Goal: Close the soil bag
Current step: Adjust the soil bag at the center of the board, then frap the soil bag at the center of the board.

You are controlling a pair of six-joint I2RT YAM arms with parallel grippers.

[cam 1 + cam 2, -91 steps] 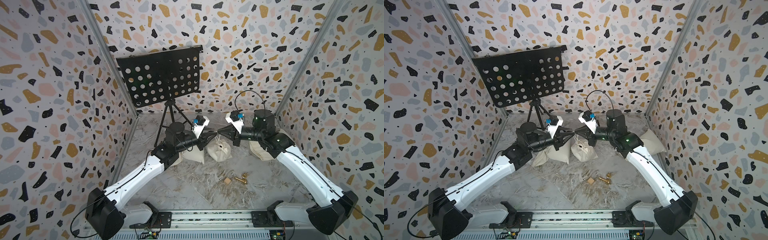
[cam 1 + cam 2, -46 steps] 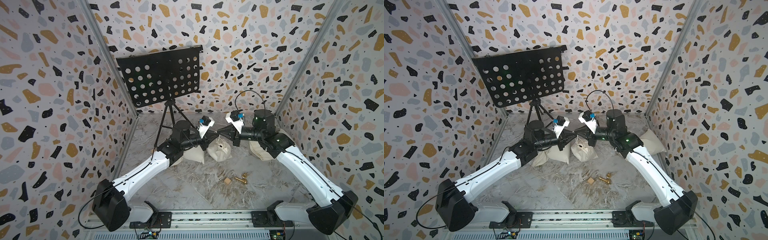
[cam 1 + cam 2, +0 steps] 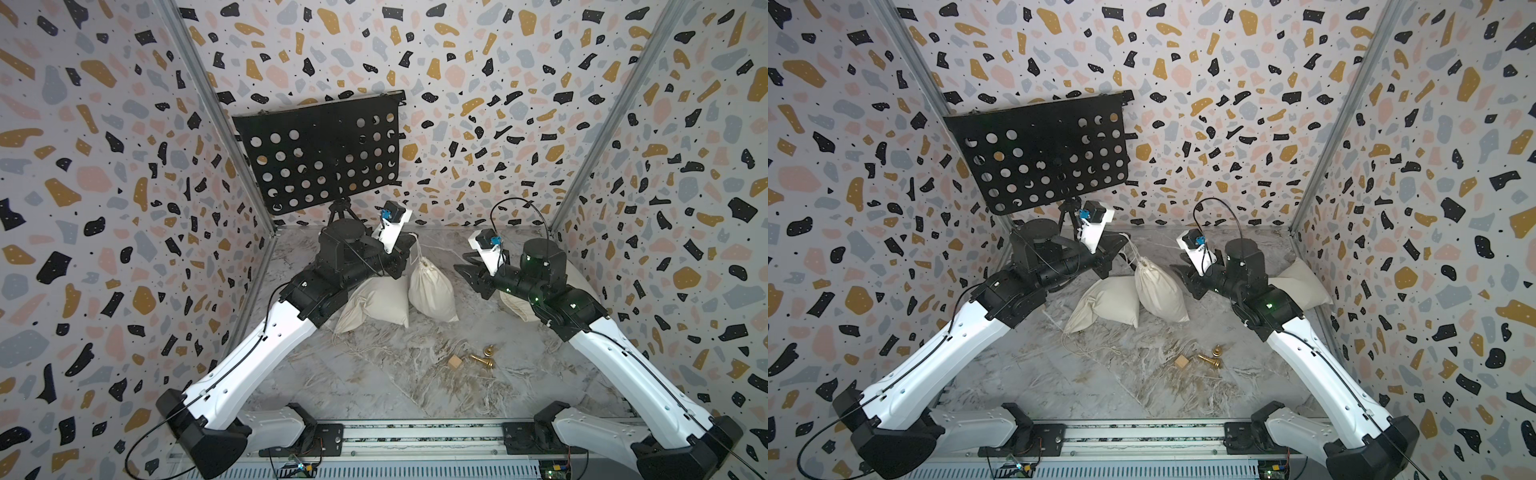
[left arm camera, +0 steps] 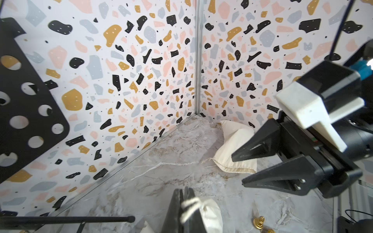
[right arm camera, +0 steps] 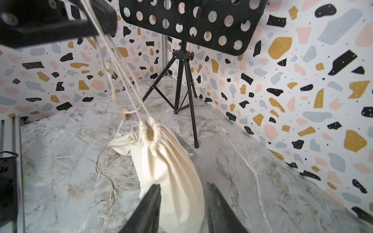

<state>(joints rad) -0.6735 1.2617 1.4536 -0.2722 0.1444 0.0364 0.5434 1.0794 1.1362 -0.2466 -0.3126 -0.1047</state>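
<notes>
Nearest the camera, a small wooden cube [image 3: 454, 362] and two brass pieces [image 3: 484, 358] lie just beside each other on the marble-patterned floor [image 3: 374, 386], well apart from both arms.

Farther back, the soil bag [image 3: 430, 286] stands upright near the middle of the floor. Its neck [image 5: 149, 131] is gathered tight and leaves only a small brownish gap. What is inside cannot be made out. Its cord [image 5: 121, 70] runs taut from the neck up to the left gripper [image 3: 409, 245]. The left wrist view shows that gripper's jaws pressed together on the white cord [image 4: 189, 203], above and just beside the bag's top.

A second bag [image 3: 376, 303] lies on its side, touching the soil bag. Its neck points toward the near side and its own cord [image 3: 361, 349] trails loose on the floor.

The right gripper [image 3: 465, 270] hangs beside the soil bag, apart from it. Its jaws are parted and hold nothing, as its own wrist view [image 5: 182, 189] confirms.

A third bag [image 3: 1304, 278] leans against the side wall behind the right arm, its contents hidden.

At the back, a black perforated stand [image 3: 320, 153] rises on a tripod before the speckled wall.
</notes>
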